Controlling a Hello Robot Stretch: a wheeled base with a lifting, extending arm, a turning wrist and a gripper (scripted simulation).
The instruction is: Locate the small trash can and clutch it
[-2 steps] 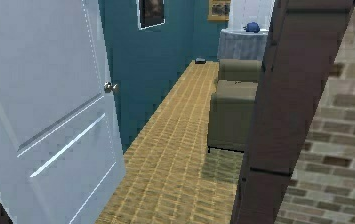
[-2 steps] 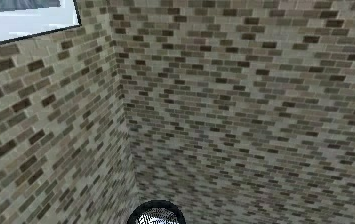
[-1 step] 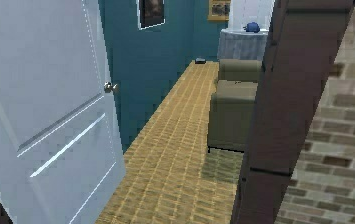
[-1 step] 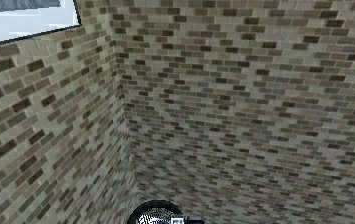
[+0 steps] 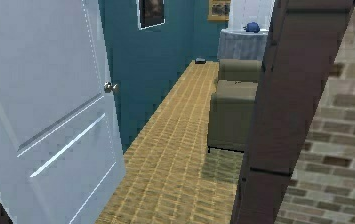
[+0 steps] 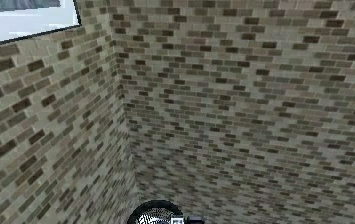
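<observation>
Catching a small dark blob (image 5: 200, 62) on the woven floor (image 5: 175, 130) at the passage's far end, by the teal wall (image 5: 145, 70), too small to call a trash can. Then outward past an olive sofa (image 5: 233, 110) on the forward view's right, a pale round table (image 5: 240, 45) behind it, a white door (image 5: 45, 120) on the left, a dark door post (image 5: 285, 110) and brick wall (image 5: 335, 150). Facing a brick corner (image 6: 125, 110) in the arm side view, end effector (image 6: 157, 214) barely peeking at the bottom edge; cannot tell its grip or any load.

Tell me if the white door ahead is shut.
No, the white door is swung open, and wooden floor runs past it to an armchair.
</observation>
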